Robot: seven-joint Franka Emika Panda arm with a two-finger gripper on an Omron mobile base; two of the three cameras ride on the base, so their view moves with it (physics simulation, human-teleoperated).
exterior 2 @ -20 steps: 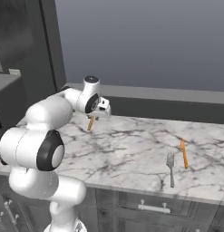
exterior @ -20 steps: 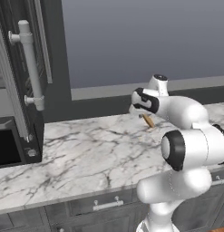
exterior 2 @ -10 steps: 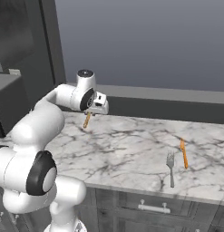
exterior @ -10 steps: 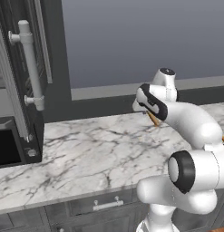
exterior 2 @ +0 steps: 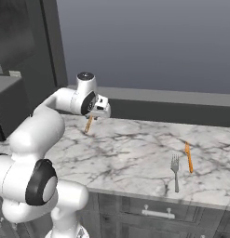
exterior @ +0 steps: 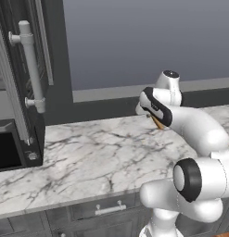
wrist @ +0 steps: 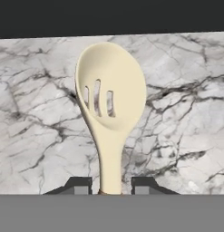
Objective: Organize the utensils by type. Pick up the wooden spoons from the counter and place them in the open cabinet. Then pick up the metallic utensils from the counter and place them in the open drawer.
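one wooden spoon (wrist: 111, 97), one fork (exterior 2: 175, 170), one orange-handled utensil (exterior 2: 189, 157)

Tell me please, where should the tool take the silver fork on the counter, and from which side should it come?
Probably at the middle of the handle, coming straight down from above. The fork lies flat on the counter, so only a grip across its thin handle fits. The handle points toward the front edge, with the tines toward the wall. The orange-handled utensil lies close beside, so stay on the handle.

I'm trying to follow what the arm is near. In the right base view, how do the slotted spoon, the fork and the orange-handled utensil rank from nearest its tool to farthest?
1. Slotted spoon: held in the tool, hanging over the counter's back left.
2. Fork: lying far right, near the front edge.
3. Orange-handled utensil: just right of the fork, slightly farther.
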